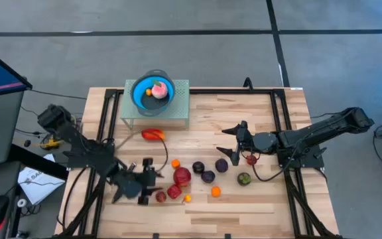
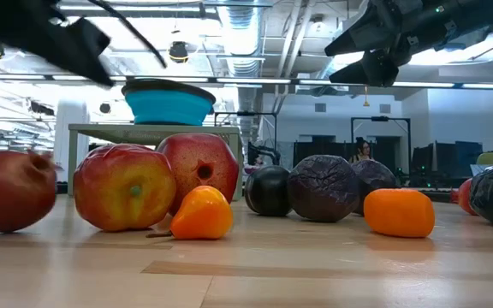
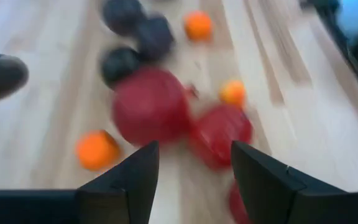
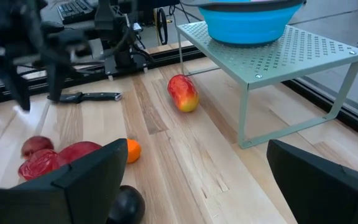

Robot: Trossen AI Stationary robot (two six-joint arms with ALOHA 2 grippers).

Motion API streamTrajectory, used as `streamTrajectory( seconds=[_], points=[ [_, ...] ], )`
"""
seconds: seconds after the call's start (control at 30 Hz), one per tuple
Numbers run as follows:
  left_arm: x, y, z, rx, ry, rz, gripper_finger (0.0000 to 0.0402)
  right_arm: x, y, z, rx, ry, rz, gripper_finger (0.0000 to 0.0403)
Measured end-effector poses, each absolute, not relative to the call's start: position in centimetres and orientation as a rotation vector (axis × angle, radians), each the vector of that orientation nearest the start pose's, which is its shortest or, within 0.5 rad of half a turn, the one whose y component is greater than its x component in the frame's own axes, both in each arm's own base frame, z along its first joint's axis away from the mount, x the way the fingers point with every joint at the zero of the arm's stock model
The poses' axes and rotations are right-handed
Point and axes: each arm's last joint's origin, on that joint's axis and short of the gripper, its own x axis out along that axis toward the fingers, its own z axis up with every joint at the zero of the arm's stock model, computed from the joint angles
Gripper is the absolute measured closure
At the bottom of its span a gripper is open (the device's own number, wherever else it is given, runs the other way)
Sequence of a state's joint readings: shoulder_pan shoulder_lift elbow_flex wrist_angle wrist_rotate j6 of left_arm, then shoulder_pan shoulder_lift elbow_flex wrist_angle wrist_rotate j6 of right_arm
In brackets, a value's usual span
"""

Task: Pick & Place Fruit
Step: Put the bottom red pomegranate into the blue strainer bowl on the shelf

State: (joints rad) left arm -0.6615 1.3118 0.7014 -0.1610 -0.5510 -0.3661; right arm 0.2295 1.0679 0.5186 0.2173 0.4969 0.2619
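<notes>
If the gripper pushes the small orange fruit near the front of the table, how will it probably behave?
The small orange fruit looks rounded with a pointed top, so it would probably roll or wobble aside. Its glossy skin suggests it may slip between fingers. It rests beside a larger red fruit, which could block it.

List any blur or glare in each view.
High view: sharp, evenly lit. Low view: near fruit sharp, ceiling lights glare behind the bowl. Left wrist view: heavy motion blur smears the red fruit. Right wrist view: table sharp, its own right end effector soft, the far arm smeared.
</notes>
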Motion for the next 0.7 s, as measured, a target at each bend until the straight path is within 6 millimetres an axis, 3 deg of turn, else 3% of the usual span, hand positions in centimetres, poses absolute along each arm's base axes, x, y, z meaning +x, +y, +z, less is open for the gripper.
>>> streamTrajectory(
  seconds=[0.33,0.53,0.7],
  points=[
    [19.9,-9.2,26.3,0.025,0.409,0.101,0.0223,21.9,3.7,22.8,0.140,0.273,-0.304,0.0024],
    [19.3,-8.0,27.7,0.065,0.339,0.135,0.0229,21.9,3.7,22.8,0.140,0.273,-0.304,0.0024],
    [19.3,-7.8,27.8,0.073,0.336,0.143,0.0230,21.9,3.7,22.8,0.140,0.273,-0.304,0.0024]
  ],
)
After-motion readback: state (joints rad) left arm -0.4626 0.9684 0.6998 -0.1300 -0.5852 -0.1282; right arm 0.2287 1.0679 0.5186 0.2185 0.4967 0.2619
